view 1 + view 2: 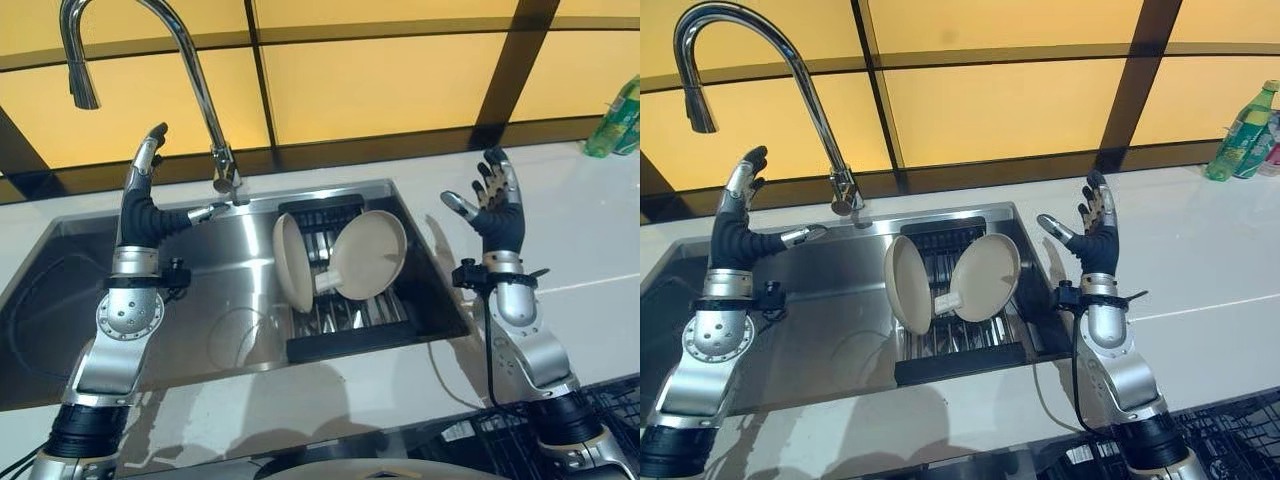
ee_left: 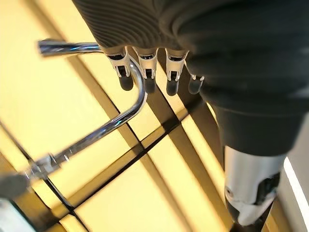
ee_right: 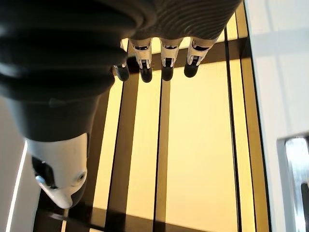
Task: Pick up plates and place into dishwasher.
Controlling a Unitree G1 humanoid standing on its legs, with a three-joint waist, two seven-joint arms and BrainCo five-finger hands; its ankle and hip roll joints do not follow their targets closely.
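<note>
— Two plates point(image 1: 340, 255) stand on edge in the black rack point(image 1: 345, 340) inside the sink point(image 1: 120, 330), propped there, I'd guess, to drain.

— And the hands?

— Left hand point(image 1: 143, 190) and right hand point(image 1: 495, 205) are raised, fingers point(image 3: 166, 67) straight and spread, holding nothing. Both plates sit lower, between them, well apart from either.
</note>
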